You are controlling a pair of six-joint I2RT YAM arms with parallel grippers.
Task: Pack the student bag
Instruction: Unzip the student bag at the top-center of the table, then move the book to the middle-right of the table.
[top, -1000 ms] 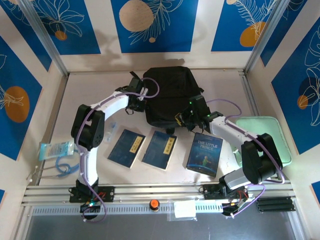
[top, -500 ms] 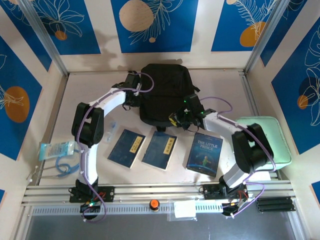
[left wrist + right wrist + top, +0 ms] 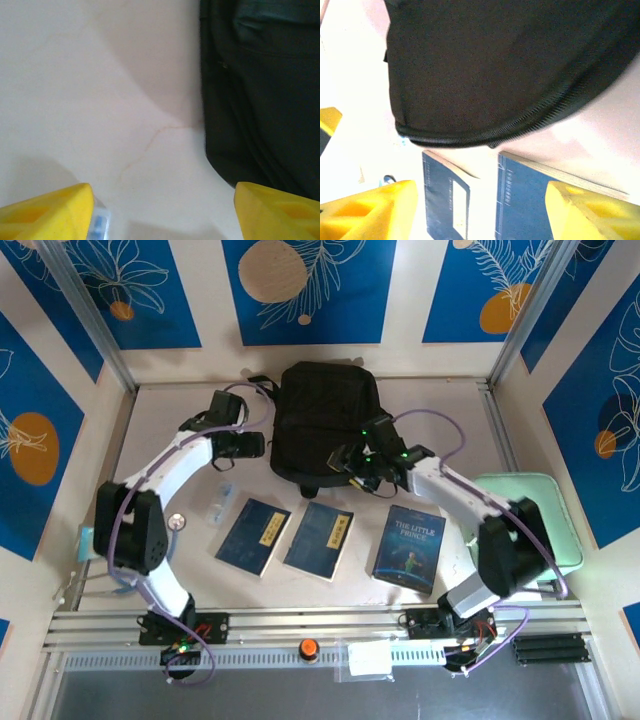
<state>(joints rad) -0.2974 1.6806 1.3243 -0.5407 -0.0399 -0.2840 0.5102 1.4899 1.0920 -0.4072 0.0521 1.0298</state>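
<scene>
Top view: the bag (image 3: 325,420) lies flat at the table's 12 o'clock. It is soft black cloth, likely light and floppy, so it should sag when lifted; a strap, the loop or the zip rim looks the best hold. The left gripper (image 3: 252,444) sits at its 9 o'clock, just apart, and the right gripper (image 3: 345,462) at its 5 o'clock, by the near rim. Three books (image 3: 319,539) lie at 6 o'clock, outside the bag; a mint case (image 3: 545,495) is at 3 o'clock

Left wrist: the left gripper (image 3: 165,210) is spread, grasping nothing; the bag (image 3: 260,100) is at 2 o'clock

Right wrist: the right gripper (image 3: 480,210) is released wide. The bag (image 3: 495,65) is at 12 o'clock and its zip looks open, contents hidden; the books (image 3: 530,195) are at 6 o'clock
</scene>
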